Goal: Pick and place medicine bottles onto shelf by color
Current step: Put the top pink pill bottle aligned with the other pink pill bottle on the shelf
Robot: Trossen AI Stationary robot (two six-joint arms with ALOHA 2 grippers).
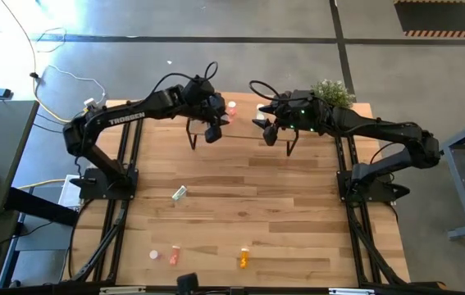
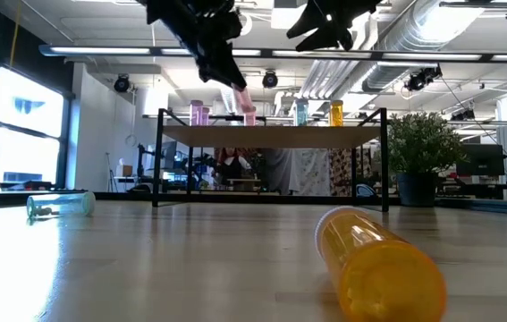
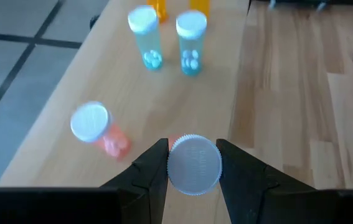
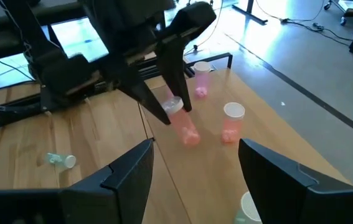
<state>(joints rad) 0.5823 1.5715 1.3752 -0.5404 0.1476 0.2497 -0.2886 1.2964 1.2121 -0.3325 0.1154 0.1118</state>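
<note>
Risk noted first: the pink bottle [image 4: 182, 121] hangs tilted in the left hand [image 3: 193, 163], gripped only at its cap, so a release from this angle could topple it into the standing pink bottles on the shelf.

High view: the left hand [image 1: 214, 123] sits over the shelf [image 1: 244, 111] at the desk's [image 1: 298, 205] far edge; the right hand [image 1: 269, 131] waits over the right part of the shelf. An orange bottle [image 1: 243, 259] lies well away from the shelf.

Low view: bottles stand in a row on the shelf [image 2: 271, 132], pink, then pale blue-green, then orange.

Left wrist view: fingers are narrowed onto the white ribbed cap; a pink bottle [image 3: 98, 129] stands near.

Right wrist view: the right hand [image 4: 195, 168] is spread wide and holds nothing.
</note>
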